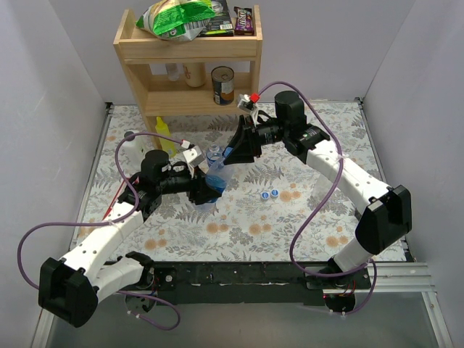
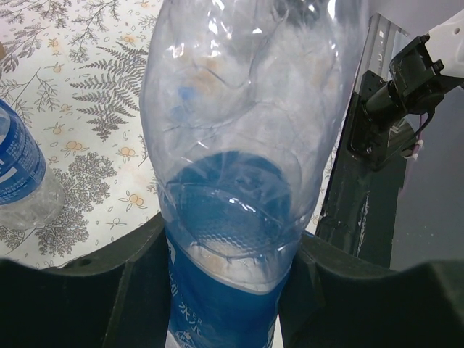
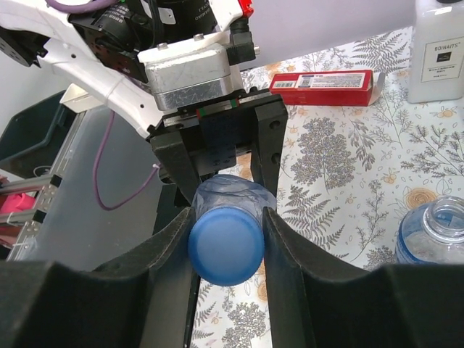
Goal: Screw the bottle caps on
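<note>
Being pinched by the right fingers [image 3: 163, 254], the blue cap [image 3: 226, 250] is being held on the neck of the tilted bottle [image 2: 239, 109] clamped in the left fingers [image 2: 109, 283] over the counter [image 1: 304, 232], and is best being kept square to the thread while turned.

In the right wrist view, the white bottle [image 3: 439, 47] at one o'clock wears a label [image 3: 441, 61] headed roughly "BOINAITS" (finer lines beneath are too small). The red box [image 3: 326, 78] at one o'clock has a white printed strip [image 3: 330, 82], illegible. In the left wrist view, the clear bottle [image 2: 239, 145] shows white East Asian characters on its blue band [image 2: 217, 312] at six o'clock, cut off by the frame.
</note>
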### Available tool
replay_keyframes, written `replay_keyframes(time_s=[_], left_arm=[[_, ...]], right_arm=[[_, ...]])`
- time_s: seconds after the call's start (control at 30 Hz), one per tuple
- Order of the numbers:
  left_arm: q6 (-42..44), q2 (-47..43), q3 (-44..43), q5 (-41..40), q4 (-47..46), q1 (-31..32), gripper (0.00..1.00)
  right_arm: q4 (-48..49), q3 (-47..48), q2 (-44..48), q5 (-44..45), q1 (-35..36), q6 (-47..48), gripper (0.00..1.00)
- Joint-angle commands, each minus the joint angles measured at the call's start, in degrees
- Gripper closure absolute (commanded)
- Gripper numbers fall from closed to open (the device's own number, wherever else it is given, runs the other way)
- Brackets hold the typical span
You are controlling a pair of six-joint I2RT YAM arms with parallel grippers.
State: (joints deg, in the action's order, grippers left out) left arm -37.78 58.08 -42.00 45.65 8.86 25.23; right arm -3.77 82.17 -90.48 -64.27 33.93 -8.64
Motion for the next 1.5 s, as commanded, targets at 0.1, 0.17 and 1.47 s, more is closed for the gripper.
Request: replay_keyframes(time_s=[0.1, 0.17, 1.47], left_arm=[[1.57, -1.57, -0.02, -1.79, -2.63, -0.1, 0.07], [3.66, -2.62, 0.6, -2.58, -0.44, -0.1, 0.02], [10.27, -2.54, 4.91, -10.76, 4.58, -3.0, 0.02]], right_arm=[[-15.08, 11.58, -1.71, 2.91, -1.76, 11.24, 0.74], [-31.28, 22.09, -3.56, 3.01, -4.22, 21.58, 0.74], [-40.36, 32.18, -20.09, 27.36, -24.97, 43.89, 0.74]])
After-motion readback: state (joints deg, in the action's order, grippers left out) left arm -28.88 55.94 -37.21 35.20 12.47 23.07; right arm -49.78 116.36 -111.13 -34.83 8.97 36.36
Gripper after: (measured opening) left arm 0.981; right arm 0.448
